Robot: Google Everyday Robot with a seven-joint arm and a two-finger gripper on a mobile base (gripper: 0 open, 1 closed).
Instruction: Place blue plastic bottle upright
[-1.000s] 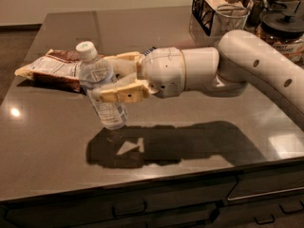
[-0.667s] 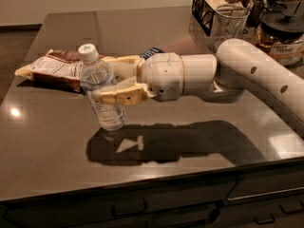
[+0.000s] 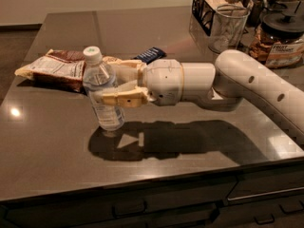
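The blue plastic bottle [image 3: 102,90] is clear with a white cap and a pale label. It stands nearly upright, leaning slightly left, with its base at the dark countertop [image 3: 57,146]. My gripper [image 3: 116,85] reaches in from the right at mid-height of the bottle. Its tan fingers [image 3: 124,99] sit on either side of the bottle and are opening around its body. The white arm [image 3: 247,87] stretches to the right behind it.
A red-and-white snack bag [image 3: 52,68] lies behind the bottle to the left. A dark blue bar wrapper [image 3: 151,54] lies behind the gripper. A black wire basket [image 3: 209,8], a clear glass [image 3: 227,27] and jars [image 3: 280,37] stand at the back right.
The arm has shifted slightly, uncovering the dark blue wrapper behind it. The bottle stays in the gripper at about the same spot, a touch lower.
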